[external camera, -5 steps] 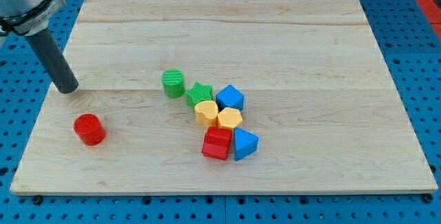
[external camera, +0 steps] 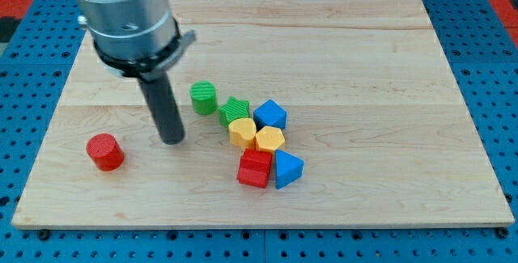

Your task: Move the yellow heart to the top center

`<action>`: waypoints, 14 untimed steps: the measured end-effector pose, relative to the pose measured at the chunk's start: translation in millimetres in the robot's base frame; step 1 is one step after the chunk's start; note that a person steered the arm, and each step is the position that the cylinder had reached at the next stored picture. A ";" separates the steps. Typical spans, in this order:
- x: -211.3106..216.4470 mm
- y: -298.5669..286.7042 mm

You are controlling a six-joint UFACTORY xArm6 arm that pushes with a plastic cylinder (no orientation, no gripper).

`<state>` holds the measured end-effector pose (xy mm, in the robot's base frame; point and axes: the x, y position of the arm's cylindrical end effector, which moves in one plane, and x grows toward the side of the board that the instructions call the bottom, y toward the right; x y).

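Note:
The yellow heart (external camera: 240, 132) lies in a cluster near the board's middle, touching a green star (external camera: 234, 109) above it and a yellow hexagon (external camera: 269, 139) on its right. My tip (external camera: 171, 140) rests on the board to the left of the heart, with a gap between them, below and left of the green cylinder (external camera: 204, 97). A blue cube (external camera: 270, 115), a red cube (external camera: 255, 168) and a blue triangle-like block (external camera: 287, 169) close the cluster.
A red cylinder (external camera: 104, 151) stands alone at the lower left, left of my tip. The wooden board (external camera: 364, 69) lies on a blue pegboard table.
My tip has moved from the board's left edge rightward and down toward the cluster. No block has moved.

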<state>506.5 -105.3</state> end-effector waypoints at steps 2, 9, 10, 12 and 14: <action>13.8 62.7; -100.6 91.8; -101.0 91.8; -103.9 91.8; -132.8 94.0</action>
<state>373.7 -11.3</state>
